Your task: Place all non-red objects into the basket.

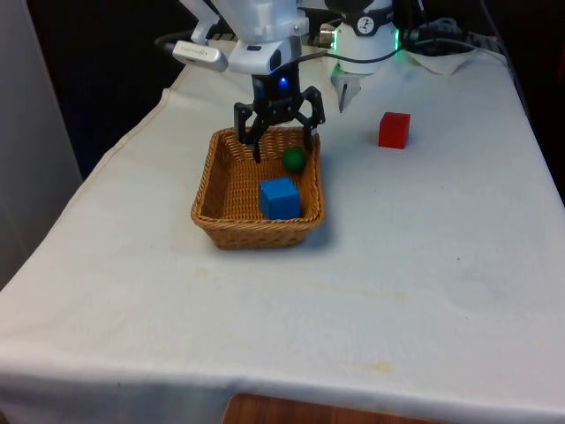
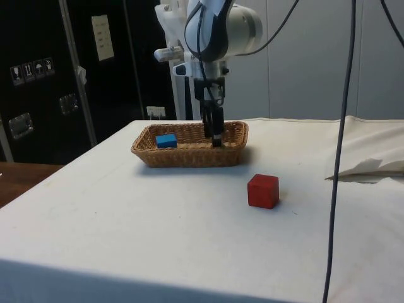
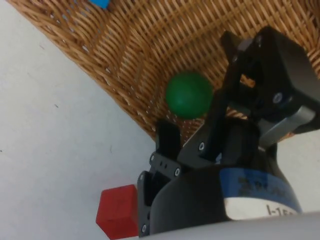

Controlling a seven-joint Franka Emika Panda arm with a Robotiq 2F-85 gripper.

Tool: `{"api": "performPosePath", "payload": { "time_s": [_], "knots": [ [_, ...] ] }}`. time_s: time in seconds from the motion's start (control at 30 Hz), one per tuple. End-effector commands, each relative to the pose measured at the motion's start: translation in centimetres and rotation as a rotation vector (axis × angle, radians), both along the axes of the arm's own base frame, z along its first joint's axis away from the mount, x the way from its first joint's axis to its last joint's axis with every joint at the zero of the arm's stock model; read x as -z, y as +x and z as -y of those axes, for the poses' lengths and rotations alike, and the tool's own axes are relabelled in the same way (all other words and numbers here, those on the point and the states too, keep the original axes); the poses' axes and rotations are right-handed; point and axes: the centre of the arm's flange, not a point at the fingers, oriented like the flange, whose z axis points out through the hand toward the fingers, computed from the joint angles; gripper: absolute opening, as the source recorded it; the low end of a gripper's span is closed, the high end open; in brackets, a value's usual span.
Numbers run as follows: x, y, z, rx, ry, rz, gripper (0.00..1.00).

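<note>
A woven basket [image 1: 256, 231] stands mid-table. A blue cube [image 1: 280, 198] lies in its near part and a green ball [image 1: 294, 159] rests by its far wall. My gripper [image 1: 282, 146] hangs open just over the basket's far end, fingers spread wide, with the ball below and between them, not gripped. In the wrist view the green ball [image 3: 189, 95] lies on the basket's weave [image 3: 150, 50] between my fingers [image 3: 167, 137]. From the side, the gripper [image 2: 214, 136] dips inside the basket [image 2: 189, 154] away from the blue cube [image 2: 166, 140]. A red cube [image 1: 394, 130] sits on the cloth outside.
The red cube [image 2: 262, 190] stands apart from the basket, towards the front view's right. Crumpled white cloth and cables [image 1: 441, 44] lie at the far end near the robot's base. A cable [image 2: 344, 126] hangs down in the side view.
</note>
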Motion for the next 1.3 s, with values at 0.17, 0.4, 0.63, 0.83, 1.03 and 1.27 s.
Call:
{"api": "performPosePath", "payload": {
  "time_s": [0.17,0.4,0.63,0.83,1.03,1.27],
  "knots": [
    [-1.9,0.3,0.4,0.005,0.004,0.016,1.0],
    [-4.2,0.6,0.4,0.019,0.023,0.027,1.0],
    [-5.8,0.6,0.2,0.042,0.045,0.035,1.0],
    [-7.2,0.5,0.0,0.067,0.061,0.042,1.0],
    [-8.7,0.5,-0.1,0.096,0.073,0.051,1.0],
    [-10.4,0.6,-0.3,0.128,0.085,0.064,1.0]
  ]
}}
